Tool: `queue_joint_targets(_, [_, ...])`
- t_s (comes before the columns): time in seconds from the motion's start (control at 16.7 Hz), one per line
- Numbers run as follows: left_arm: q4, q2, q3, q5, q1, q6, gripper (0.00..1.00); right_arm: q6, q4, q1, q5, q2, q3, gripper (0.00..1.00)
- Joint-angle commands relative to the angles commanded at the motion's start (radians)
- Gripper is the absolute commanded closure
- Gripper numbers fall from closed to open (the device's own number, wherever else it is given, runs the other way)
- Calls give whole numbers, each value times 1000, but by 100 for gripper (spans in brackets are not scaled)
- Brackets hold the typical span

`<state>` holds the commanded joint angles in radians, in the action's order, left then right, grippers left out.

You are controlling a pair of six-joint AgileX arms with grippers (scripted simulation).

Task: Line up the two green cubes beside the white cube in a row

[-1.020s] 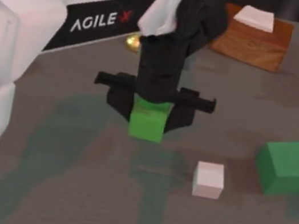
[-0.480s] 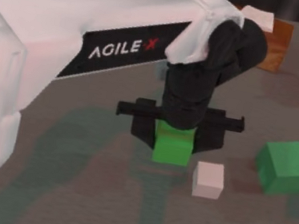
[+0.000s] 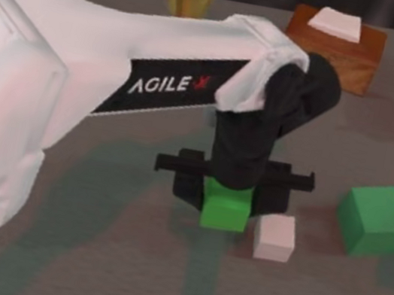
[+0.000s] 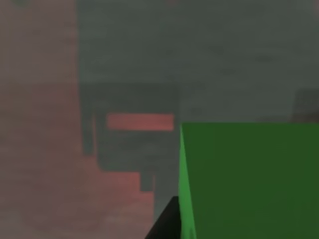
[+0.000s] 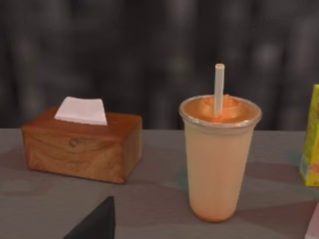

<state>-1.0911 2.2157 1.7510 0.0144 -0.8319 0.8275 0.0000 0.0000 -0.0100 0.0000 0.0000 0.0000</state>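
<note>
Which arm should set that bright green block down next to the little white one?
Left. Its gripper already holds the small lime-green cube right beside the small white cube; the right arm isn't in the top view.

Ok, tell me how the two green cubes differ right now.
The lime-green cube is brighter and smaller; the emerald-green cube is darker and larger. The lime-green cube is gripped in the left hand, just left of the white cube; the emerald-green cube sits free on the table, further to the white cube's right. Both are plain matte green, and the emerald-green one is bigger than the white cube.
</note>
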Motion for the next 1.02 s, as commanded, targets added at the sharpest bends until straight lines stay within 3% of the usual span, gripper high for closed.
queue_joint_targets(0.42, [89,26,-71,-1,1,-1,100,0,0,0,0,0,0,0])
queue_joint_targets(1.02, [89,26,-71,-1,1,-1,25,0,0,0,0,0,0,0])
